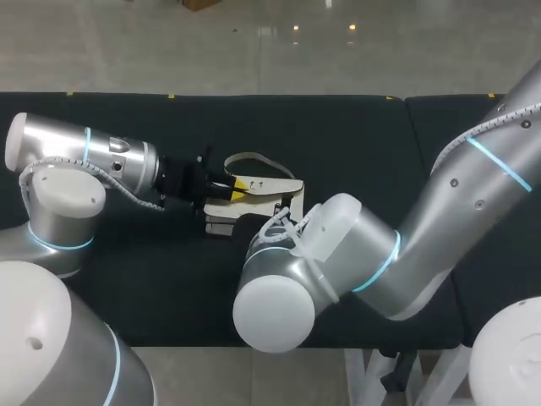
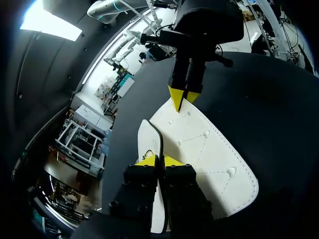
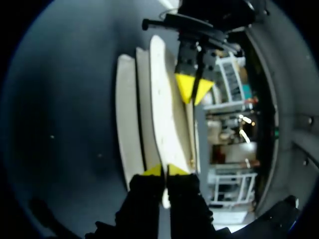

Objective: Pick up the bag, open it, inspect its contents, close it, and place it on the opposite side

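Left claw (image 2: 159,160): nearly closed, pinching one thin edge of bag (image 2: 204,149). Bag spans straight ahead of it to right claw (image 3: 163,171), also pinched tight on the opposite edge. Opposed grips over table (image 1: 355,144), likely to tension and spread it open.

Soft light falls from overhead in the head view. The silver shells of the left arm (image 1: 84,156) and right arm (image 1: 473,194) carry broad pale highlights on their upper faces. The black table (image 1: 338,135) stays dim, too dark to show shadows around the white bag (image 1: 266,193). In the left wrist view the bag is brightly lit and crisp, and the table edge beyond it bows. In the right wrist view the bag looks soft and smeared, and the table beside it is a dull grey.
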